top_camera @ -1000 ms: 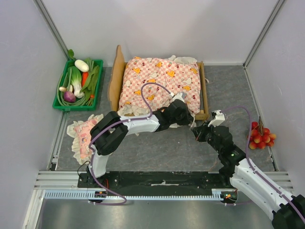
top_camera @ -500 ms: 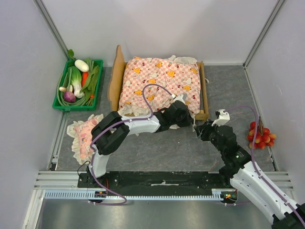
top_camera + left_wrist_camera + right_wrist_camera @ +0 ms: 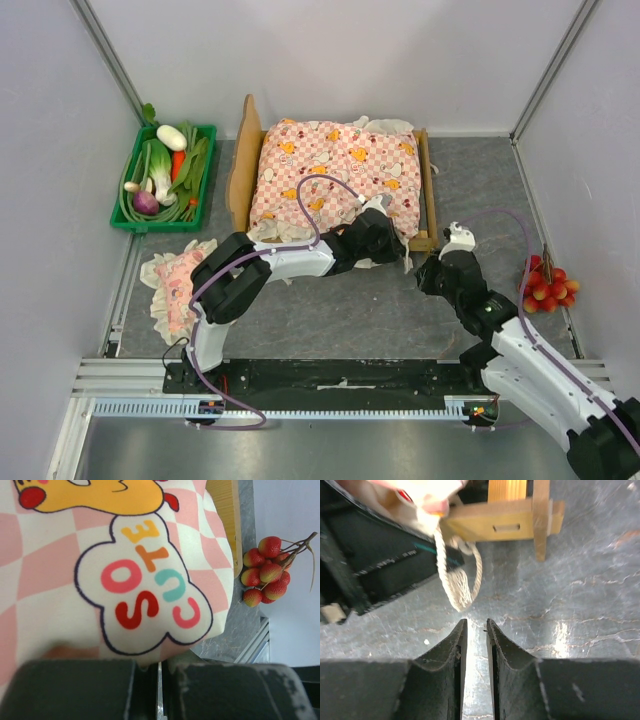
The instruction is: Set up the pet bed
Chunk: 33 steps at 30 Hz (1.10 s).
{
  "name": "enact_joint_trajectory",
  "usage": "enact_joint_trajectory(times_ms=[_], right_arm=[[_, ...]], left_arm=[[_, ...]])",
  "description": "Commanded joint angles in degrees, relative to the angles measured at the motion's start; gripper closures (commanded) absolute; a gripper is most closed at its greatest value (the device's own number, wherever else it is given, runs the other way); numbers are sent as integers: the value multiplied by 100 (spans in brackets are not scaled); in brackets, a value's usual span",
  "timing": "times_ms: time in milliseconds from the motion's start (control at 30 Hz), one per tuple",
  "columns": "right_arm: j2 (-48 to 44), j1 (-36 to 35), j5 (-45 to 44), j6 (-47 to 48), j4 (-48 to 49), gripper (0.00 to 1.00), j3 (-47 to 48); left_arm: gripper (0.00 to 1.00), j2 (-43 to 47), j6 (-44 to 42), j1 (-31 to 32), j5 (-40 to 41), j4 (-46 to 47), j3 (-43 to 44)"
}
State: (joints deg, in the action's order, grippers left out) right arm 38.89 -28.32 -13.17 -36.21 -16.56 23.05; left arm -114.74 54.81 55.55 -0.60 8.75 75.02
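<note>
From where I stand, the small light-wood pet bed with the curved headboard [image 3: 243,165] sits on the grey tabletop [image 3: 350,310], just beyond both claws. The pink-checked frilled mattress with orange prints [image 3: 335,170] already lies in it. I'd judge the step in hand to be settling that mattress square in the frame. The left claw [image 3: 392,240] is at the mattress's near corner, the one closest to the right arm, and its jaws are closed to a bare slit. The fabric bulges right over its fingertips in the wrist view [image 3: 160,667], but I cannot tell whether any cloth is pinched. The right claw [image 3: 432,266] hovers low over the tabletop with a narrow gap between its jaws and nothing in it [image 3: 476,625]. Just ahead of it hangs a cream cord loop [image 3: 460,582] below the bed's wooden corner post [image 3: 505,517]. The next move probably calls for tucking that corner and loop inside the rail. After that comes fetching the small pink frilled pillow [image 3: 175,280], which lies well off behind the left claw, beside the arm's base. The left arm hides the mattress's near edge, and the bed's light-wood base is mostly covered. Where the cord is attached is hard to make out.
</note>
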Motion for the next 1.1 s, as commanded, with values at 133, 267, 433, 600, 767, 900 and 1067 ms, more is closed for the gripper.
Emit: enact_joint_trajectory(times_ms=[133,267,433,600,767,900,1067], right_arm=[[443,703,1228,17,636,69,51],[566,1143,1694,114,917,68,-11],[865,1346,2037,219,1154,68,-2],[1023,1373,2257,184,1392,68,-46],[1216,1390,2354,149,1611,68,-116],[1366,1417,2424,149,1814,67,-143],[1551,1434,2503,175,2007,66,-160]], left_arm=[[98,-40,162,-44,-45,302,3],[98,-49,171,-44,-72,311,3],[98,-75,206,-44,-98,338,3],[98,-93,223,-44,-124,364,3],[98,-84,232,-44,-133,373,-5],[98,-66,241,-44,-125,373,-5],[98,-75,241,-44,-177,408,-23]])
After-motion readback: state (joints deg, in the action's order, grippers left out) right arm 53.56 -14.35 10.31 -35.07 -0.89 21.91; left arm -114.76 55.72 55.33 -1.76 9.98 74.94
